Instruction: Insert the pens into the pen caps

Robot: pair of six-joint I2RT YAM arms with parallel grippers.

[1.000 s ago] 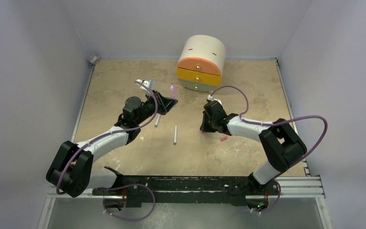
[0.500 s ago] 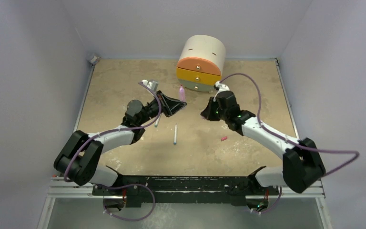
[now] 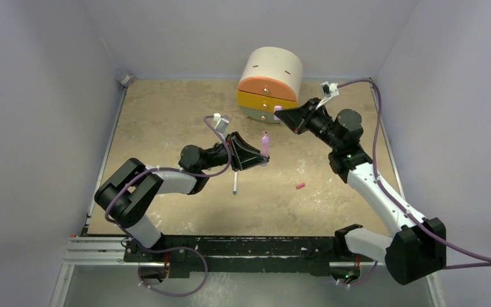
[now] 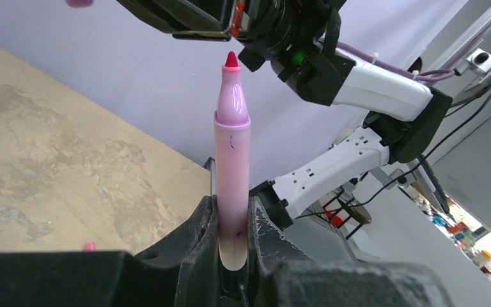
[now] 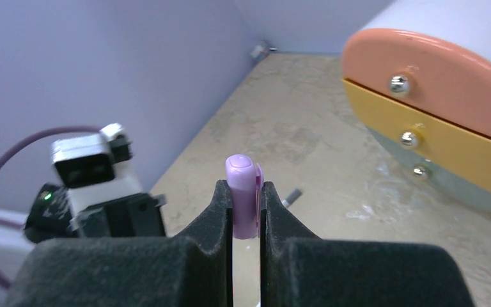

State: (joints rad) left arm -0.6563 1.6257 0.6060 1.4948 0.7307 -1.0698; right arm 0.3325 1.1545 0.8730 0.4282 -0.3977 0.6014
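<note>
- The left gripper (image 4: 233,220) is closed narrowly on a thick pink plastic marker pen (image 4: 232,150). It clamps the pen near its blunt end, and the bare red tip (image 4: 231,60) points away from the fingers.
- The right gripper (image 5: 245,195) pinches a short purple tube cap (image 5: 243,199) between its two black fingers. The cap's rounded end shows above the fingertips. Which end is open cannot be told from this view.
- Both arms hold their pieces in the air over the tan mottled tabletop (image 3: 160,121), just in front of a rounded cream drawer unit with orange and yellow drawer fronts (image 3: 270,86).
- From above, the pink pen and the purple cap are near each other but apart, with a clear gap between them. The pen tip is not in the cap.
- A slim white stick pen with a blue end (image 3: 235,181) lies flat on the table just beside the left gripper.
- A tiny reddish-pink cap (image 3: 300,186) lies alone, well apart from that pen.
- Judged from these views, the task is at an early stage and no pen shows a cap fitted.
- The first pair is lifted and waits to be lined up and pushed together.
- The white pen and the reddish-pink cap are untouched.
</note>
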